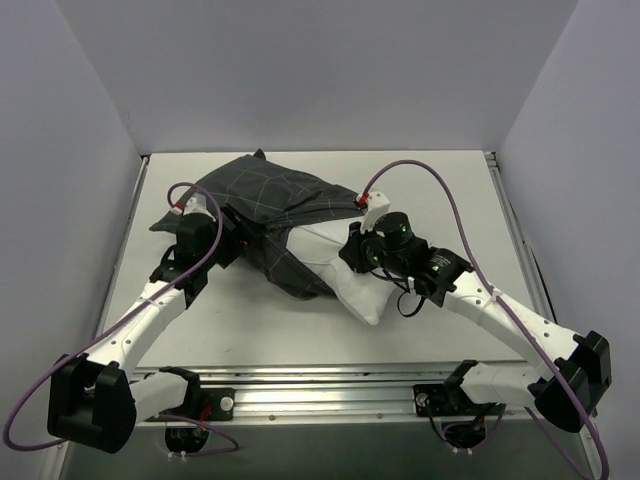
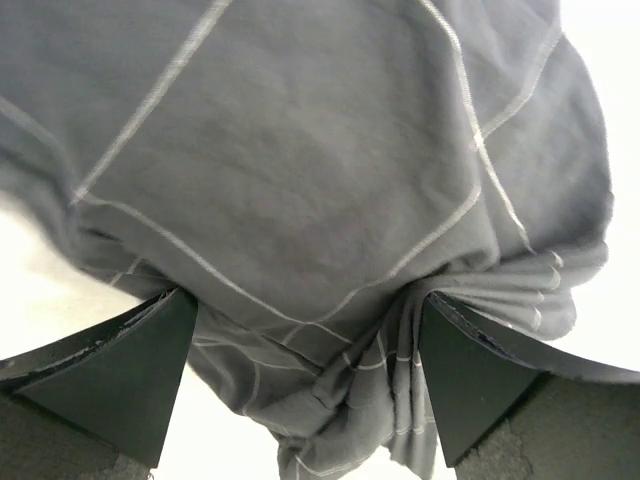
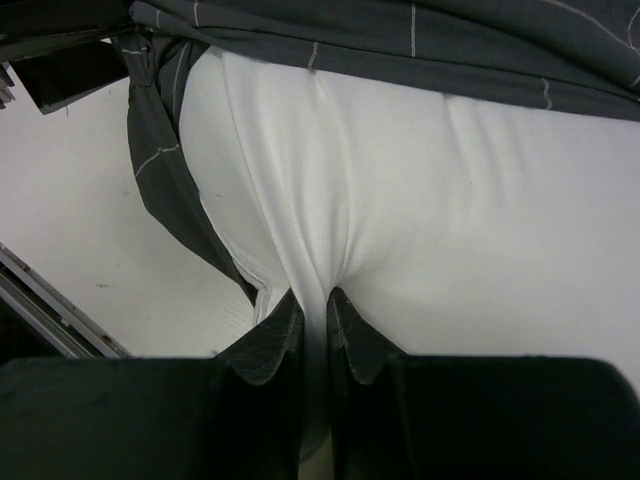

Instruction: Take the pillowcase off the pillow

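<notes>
The dark checked pillowcase [image 1: 265, 200] lies crumpled across the middle of the table and covers the far part of the white pillow [image 1: 350, 275], whose near end sticks out bare. My left gripper [image 1: 225, 245] stands open at the cloth's left side. In the left wrist view its fingers [image 2: 130, 370] are spread wide, with bunched pillowcase [image 2: 330, 250] hanging loose between them. My right gripper [image 1: 352, 250] is shut on the pillow. In the right wrist view its fingertips [image 3: 280, 330] pinch a fold of the white pillow [image 3: 430, 220], and the pillowcase [image 3: 400, 40] hem runs above.
The white table [image 1: 450, 200] is walled on three sides. A metal rail [image 1: 320, 385] with both arm bases runs along the near edge. Purple cables [image 1: 445, 195] loop above each arm.
</notes>
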Robot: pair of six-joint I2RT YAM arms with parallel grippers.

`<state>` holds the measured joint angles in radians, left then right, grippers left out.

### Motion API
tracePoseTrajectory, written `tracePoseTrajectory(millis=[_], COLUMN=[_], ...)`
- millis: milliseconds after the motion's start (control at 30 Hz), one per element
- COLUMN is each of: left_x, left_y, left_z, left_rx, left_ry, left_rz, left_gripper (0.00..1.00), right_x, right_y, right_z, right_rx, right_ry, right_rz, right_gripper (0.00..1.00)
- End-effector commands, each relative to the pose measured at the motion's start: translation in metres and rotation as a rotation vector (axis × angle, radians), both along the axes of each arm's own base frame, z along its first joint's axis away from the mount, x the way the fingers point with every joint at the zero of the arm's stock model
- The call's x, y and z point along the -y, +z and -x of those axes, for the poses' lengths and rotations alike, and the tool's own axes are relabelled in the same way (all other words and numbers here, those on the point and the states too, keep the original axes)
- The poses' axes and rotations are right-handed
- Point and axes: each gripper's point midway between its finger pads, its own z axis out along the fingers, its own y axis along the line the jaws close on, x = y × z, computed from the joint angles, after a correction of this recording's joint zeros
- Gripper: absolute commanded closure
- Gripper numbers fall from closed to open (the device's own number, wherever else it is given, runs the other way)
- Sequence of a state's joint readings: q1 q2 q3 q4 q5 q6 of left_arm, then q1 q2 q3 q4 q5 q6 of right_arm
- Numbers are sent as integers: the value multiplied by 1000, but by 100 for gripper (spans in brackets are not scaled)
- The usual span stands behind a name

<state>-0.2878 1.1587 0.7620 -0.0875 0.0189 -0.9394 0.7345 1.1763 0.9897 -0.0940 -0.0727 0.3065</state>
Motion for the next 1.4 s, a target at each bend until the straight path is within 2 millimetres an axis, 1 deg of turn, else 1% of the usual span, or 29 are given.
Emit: tracePoseTrajectory(millis=[0, 33, 100, 133, 167, 200, 233, 267, 300, 333, 400, 467, 533, 633, 733, 767, 833, 900, 933, 1000, 1033, 1067, 1100, 1133, 1167, 1200, 1233, 1267, 1367], left_x=[-9, 2, 34, 46, 58, 78, 87, 94, 105, 107, 108, 101, 98, 98, 88, 79, 60, 35, 27, 5, -2, -9, -18, -17, -19, -16, -15, -14, -14], left_y=[66, 78, 87, 87, 95, 90, 89, 93, 92, 90, 97, 100, 110, 109, 93, 88, 75, 66, 56, 47, 43, 33, 32, 31, 21, 26, 25, 21, 8], left_z=[-24, -21, -5, 1, 8, 23, 30, 34, 44, 49, 54, 60, 67, 78, 86, 83, 86, 80, 79, 71, 68, 66, 57, 54, 51, 42, 39, 36, 28], left_rx=[272, 308, 318, 316, 344, 316, 309, 329, 322, 308, 330, 329, 345, 311, 229, 207, 151, 128, 96, 59, 38, 14, 24, 25, 17, 55, 55, 49, 18], left_ry=[7, -57, -234, -294, -361, -450, -492, -532, -575, -592, -603, -582, -579, -627, -594, -532, -424, -280, -230, -120, -76, -46, -6, -5, 1, -7, 0, 2, 13], left_rz=[79, 92, 111, 112, 90, 83, 65, 33, 24, 14, 13, 4, -3, -14, -36, -55, -66, -104, -99, -108, -90, -89, -75, -42, -32, -4, 8, 7, -4], left_gripper=[4, 4, 4, 5, 5, 5, 6, 6, 6, 6, 6, 6, 6, 6, 6, 6, 6, 6, 6, 6, 6, 5, 5, 2, 1, 0, 0, 7, 11], right_x=[12, 10, 8, 7, 5, 4, 2, 1, 1, 1, 3, 3, 2, 1, 1, 2, 2, 3, 3, 3, 3, 3, 4, 3, 4, 4, 4, 4, 4], right_y=[0, -2, -4, -6, -6, -8, -10, -9, -11, -12, -15, -17, -22, -29, -31, -33, -33, -34, -33, -34, -33, -34, -34, -34, -35, -34, -34, -35, -33], right_z=[0, 0, -2, -3, -5, -6, -7, -9, -10, -12, -16, -19, -21, -22, -23, -21, -21, -20, -19, -18, -18, -18, -18, -17, -17, -17, -16, -16, -16], right_rx=[2, -2, -4, -6, -5, -7, -10, -3, -2, 0, 5, 5, -1, -13, -17, -19, -20, -21, -21, -22, -21, -22, -23, -23, -24, -22, -23, -25, -22], right_ry=[-32, -30, -32, -31, -30, -30, -30, -32, -35, -42, -63, -72, -78, -80, -82, -81, -81, -81, -82, -82, -82, -82, -82, -82, -82, -82, -82, -82, -83], right_rz=[12, 11, 2, 4, -3, -3, -2, -6, -2, 1, 14, 21, 30, 37, 39, 41, 40, 41, 39, 38, 37, 38, 37, 36, 38, 35, 36, 37, 31], right_gripper=[100, 100, 100, 100, 100, 100, 100, 100, 100, 100, 100, 100, 100, 100, 100, 100, 100, 100, 100, 100, 100, 100, 100, 100, 100, 100, 100, 100, 100])
